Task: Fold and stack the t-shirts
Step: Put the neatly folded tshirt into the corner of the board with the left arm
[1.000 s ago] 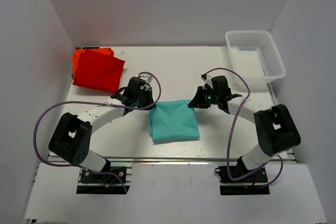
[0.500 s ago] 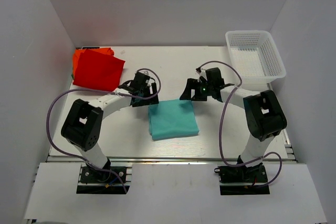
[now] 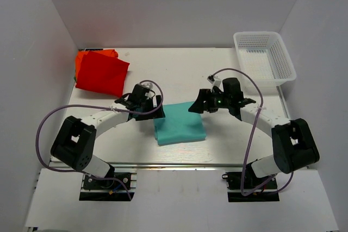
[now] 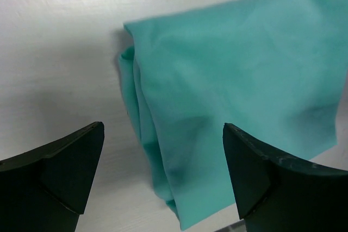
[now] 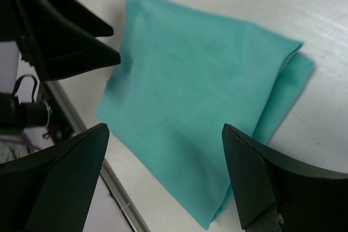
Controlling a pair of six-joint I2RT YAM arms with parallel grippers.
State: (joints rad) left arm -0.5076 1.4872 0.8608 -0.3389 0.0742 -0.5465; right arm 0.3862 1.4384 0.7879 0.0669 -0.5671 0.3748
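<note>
Both sets of jaws gape wide and hold nothing. The left gripper [image 4: 162, 130] hovers over the far left corner of the folded teal shirt [image 3: 179, 126], and the right gripper [image 5: 165, 130] over its far right corner, likely because the fold is done and laid flat. The red shirt [image 3: 100, 73] lies well off to the teal shirt's far left. A second ago both grippers were clenched at those corners; they have since let go.
</note>
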